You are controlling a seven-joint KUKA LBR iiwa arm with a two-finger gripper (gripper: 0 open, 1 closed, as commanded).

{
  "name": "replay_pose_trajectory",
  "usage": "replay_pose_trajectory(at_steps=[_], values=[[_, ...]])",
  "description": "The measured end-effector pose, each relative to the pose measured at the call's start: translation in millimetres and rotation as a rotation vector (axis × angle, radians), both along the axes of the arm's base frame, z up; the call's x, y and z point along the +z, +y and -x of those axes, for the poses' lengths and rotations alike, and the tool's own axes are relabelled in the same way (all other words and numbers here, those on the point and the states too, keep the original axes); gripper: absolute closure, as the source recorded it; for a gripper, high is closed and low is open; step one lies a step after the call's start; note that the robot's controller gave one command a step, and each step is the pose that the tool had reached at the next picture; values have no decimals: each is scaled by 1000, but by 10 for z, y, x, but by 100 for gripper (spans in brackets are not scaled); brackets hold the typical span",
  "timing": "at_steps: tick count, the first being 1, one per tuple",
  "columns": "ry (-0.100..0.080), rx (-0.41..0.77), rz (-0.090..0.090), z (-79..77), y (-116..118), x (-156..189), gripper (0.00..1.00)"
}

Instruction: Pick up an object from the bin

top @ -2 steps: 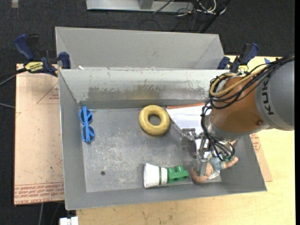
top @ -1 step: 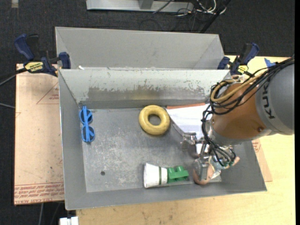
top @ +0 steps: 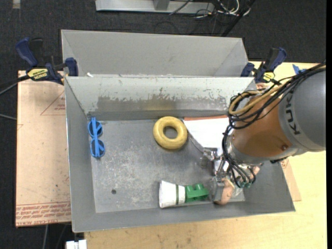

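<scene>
Arm link (top: 311,113): smooth grey rounded shell, dark letters "KU" on its side.
Wrist cover (top: 259,136): glossy orange-brown, bulbous.
Cables (top: 243,108): black and yellow, looped over the cover's top.
Gripper (top: 222,187): small silver metal parts, thin coloured wires.

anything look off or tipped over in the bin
Nothing looks spilled or broken. The white and green toy lies on its side at the front of the bin, next to the gripper; the blue glasses lie along its left wall.

Yellow ring (top: 158,133), blue glasses (top: 95,138), white-and-green tube (top: 174,194)
</scene>
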State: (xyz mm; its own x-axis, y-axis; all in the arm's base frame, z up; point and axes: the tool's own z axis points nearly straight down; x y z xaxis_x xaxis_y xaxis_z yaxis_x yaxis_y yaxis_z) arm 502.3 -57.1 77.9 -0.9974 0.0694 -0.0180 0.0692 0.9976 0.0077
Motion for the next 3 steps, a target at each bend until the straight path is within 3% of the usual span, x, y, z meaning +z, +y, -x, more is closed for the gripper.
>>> replay_pose_trajectory(at_steps=[1,2,3], values=[[6,136,3,-20,-32,-52,0],[-3,418,8,86,86,-71,0],[-1,848,13,-41,535,-82,100]])
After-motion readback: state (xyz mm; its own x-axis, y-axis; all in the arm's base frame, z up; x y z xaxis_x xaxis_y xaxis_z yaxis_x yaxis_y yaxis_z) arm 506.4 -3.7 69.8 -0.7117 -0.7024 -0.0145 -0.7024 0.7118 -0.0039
